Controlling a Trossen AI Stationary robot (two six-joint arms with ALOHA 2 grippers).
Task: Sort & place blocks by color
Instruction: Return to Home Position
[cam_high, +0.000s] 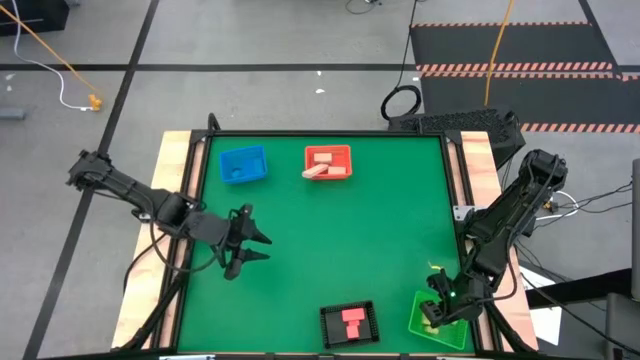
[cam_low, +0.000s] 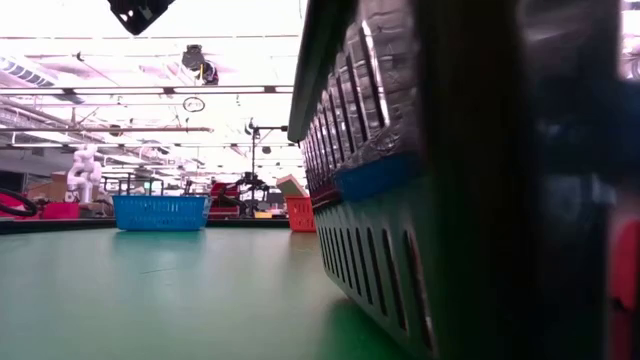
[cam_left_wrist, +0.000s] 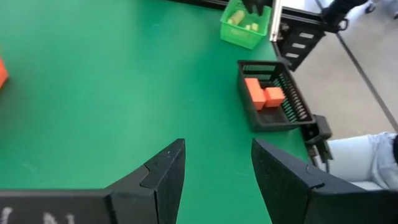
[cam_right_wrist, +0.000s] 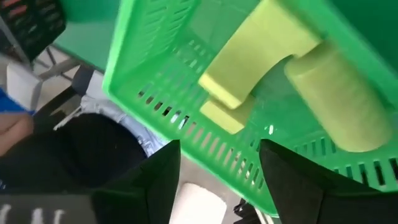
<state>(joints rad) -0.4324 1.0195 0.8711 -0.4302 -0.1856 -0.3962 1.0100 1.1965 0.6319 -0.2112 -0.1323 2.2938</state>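
Observation:
My right gripper (cam_right_wrist: 217, 168) hangs open over the green tray (cam_high: 440, 322) at the table's near right corner and holds nothing. In the tray lie yellow-green blocks: an arch-shaped piece (cam_right_wrist: 255, 53), a round bar (cam_right_wrist: 336, 102) and a flat piece (cam_right_wrist: 222, 115) under the arch. My left gripper (cam_left_wrist: 217, 168) is open and empty above the bare green mat at the table's left (cam_high: 250, 248). The black tray (cam_high: 349, 323) holds pink-red blocks (cam_left_wrist: 264, 93). The red tray (cam_high: 328, 162) holds tan and pink blocks. No block shows in the blue tray (cam_high: 243, 164).
The black tray (cam_low: 420, 200) stands at the near edge, close in front of the low camera. The blue tray (cam_low: 160, 212) and the red tray (cam_low: 300, 212) sit near the far edge. Between the trays the green mat (cam_high: 350, 240) lies bare. A wooden rim (cam_high: 170, 200) frames the table.

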